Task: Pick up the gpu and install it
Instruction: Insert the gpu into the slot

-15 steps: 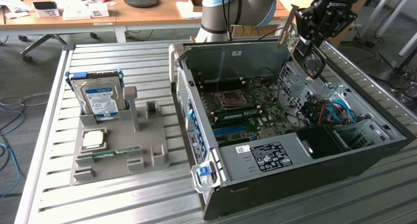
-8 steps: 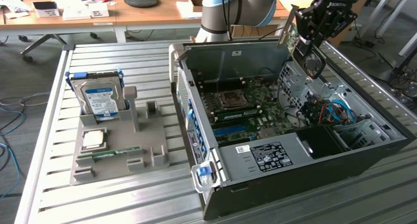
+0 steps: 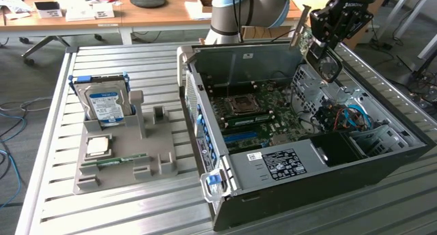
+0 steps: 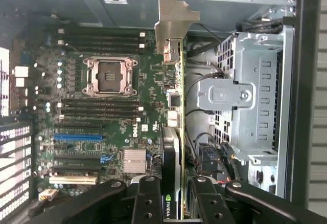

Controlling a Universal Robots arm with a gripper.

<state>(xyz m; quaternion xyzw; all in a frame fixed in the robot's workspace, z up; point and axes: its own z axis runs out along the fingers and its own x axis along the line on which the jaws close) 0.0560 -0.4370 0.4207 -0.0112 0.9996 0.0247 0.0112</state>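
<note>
The gpu (image 3: 325,66) is gripped by the tool (image 3: 328,40), whose two black fingers (image 4: 148,198) are closed on its flat faces. It is held above the open computer case (image 3: 382,158), near the rear wall and not yet seated. The card is carried on edge, with its grey metal bracket (image 4: 173,19) towards the rear wall, apparently so that its connector edge faces down towards the motherboard (image 4: 102,106). It appears in the wrist view as a thin green-edged sliver with the black NVIDIA-marked shroud on one face.

The board is green and densely populated, with a square metal socket and long black slots. The case is of dark sheet metal, perforated in places. Beside it on the slatted metal surface (image 3: 102,209) a grey moulded holder (image 3: 160,143) is seen, with a silver hard drive (image 3: 104,103) stood upright in it and a narrow green memory stick (image 3: 112,161) stood on its long edge.
</note>
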